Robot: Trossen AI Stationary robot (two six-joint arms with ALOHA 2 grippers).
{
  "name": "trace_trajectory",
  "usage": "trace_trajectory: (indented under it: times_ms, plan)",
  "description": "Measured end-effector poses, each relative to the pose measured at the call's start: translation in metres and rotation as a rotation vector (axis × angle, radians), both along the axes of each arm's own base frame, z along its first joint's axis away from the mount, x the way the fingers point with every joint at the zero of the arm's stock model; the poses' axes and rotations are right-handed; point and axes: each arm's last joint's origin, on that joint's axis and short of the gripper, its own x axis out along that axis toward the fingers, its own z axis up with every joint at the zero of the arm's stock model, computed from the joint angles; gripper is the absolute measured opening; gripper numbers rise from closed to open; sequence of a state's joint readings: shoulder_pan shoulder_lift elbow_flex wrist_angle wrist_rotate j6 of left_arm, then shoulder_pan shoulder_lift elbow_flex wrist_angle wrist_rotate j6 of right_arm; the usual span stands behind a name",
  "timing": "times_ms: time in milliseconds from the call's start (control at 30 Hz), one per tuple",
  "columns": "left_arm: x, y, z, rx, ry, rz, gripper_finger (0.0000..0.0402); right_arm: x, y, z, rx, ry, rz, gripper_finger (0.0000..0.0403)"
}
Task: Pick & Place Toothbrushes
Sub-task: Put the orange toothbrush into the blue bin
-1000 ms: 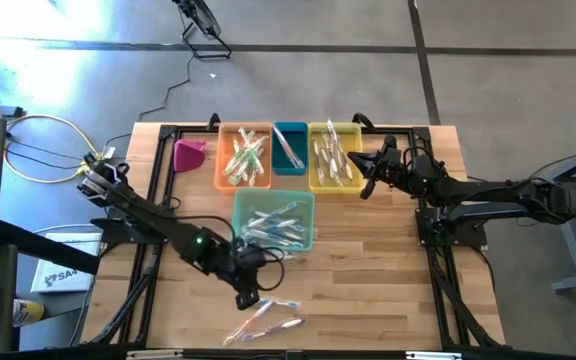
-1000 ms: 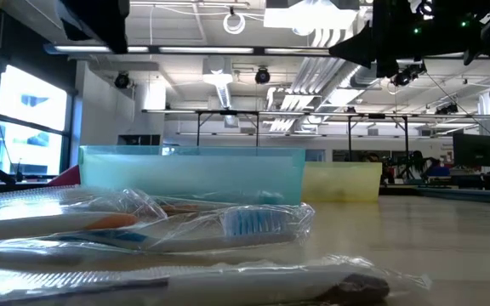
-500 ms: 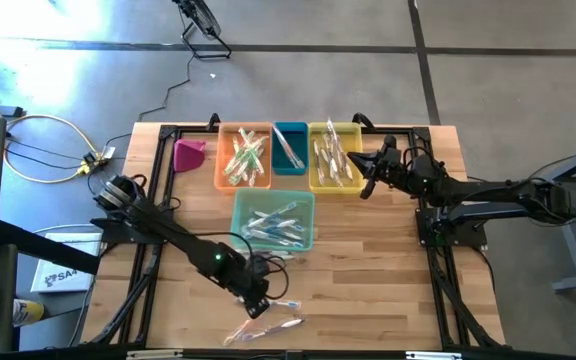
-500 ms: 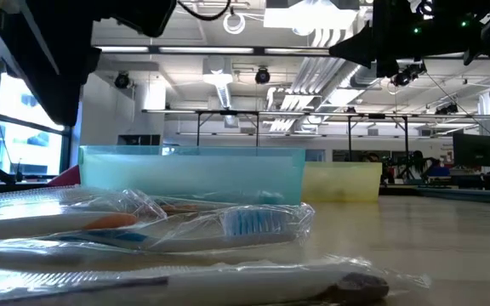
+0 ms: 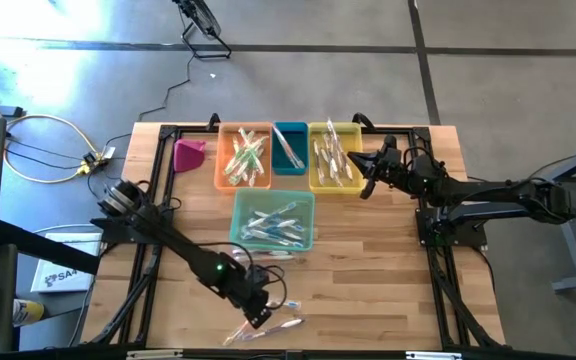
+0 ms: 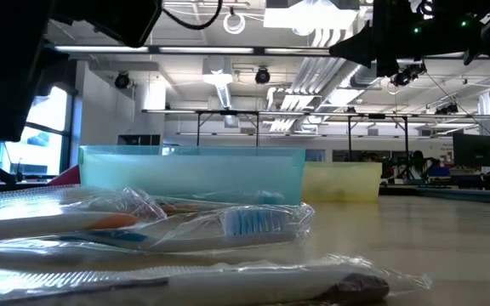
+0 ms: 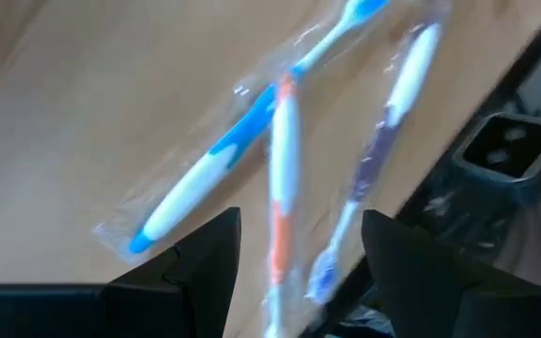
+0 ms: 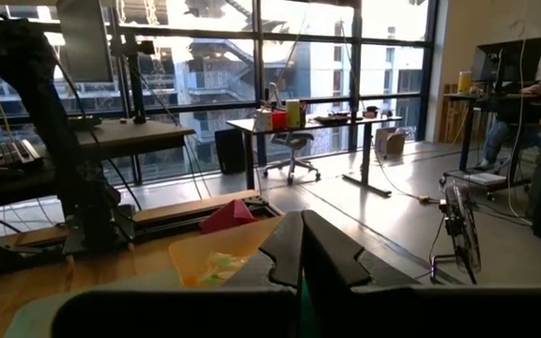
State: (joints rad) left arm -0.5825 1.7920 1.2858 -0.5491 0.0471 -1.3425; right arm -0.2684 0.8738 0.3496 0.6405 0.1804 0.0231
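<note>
Left tool [image 7: 294,249]: fingers spread, just above three wrapped toothbrushes [image 7: 280,169] near the tabletop [image 5: 368,290] front edge.
Right tool [image 5: 366,187]: pressed together, beside the yellow bin [image 5: 318,182].
Risk: crossed, slippery wrappers; closing could pinch two brushes or push one off.

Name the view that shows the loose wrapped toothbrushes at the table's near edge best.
The left wrist view: three wrapped toothbrushes fill it, colours clear, between the open left pincer fingers. The high view shows them small; the low view side-on; the right wrist view not at all.
</note>
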Motion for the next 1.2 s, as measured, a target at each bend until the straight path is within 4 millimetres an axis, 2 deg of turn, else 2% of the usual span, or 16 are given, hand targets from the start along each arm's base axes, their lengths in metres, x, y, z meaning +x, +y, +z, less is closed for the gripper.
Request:
trace_trajectory:
  times_ms: [167,367,667,867,1200]
  plan:
    - [-0.001,-0.01,-0.015,-0.006,0.049,-0.037,0.0219,0.0,0.0,0.0,0.007,-0.003,0.001,0.0002]
    - [0.008,-0.017,-0.032,-0.029,0.044,-0.049,0.0219,0.0,0.0,0.0,0.01,-0.002,0.001,0.0002]
    - [0.009,-0.017,-0.034,-0.015,0.02,-0.064,0.0219,0.0,0.0,0.0,0.009,-0.001,0.001,0.0002]
    - [0.018,-0.018,-0.05,-0.018,0.007,-0.065,0.0219,0.0,0.0,-0.001,0.009,0.003,0.001,0.0002]
    - [0.023,-0.019,-0.055,-0.022,-0.008,-0.085,0.0219,0.0,0.0,-0.001,0.011,0.012,0.001,0.0002]
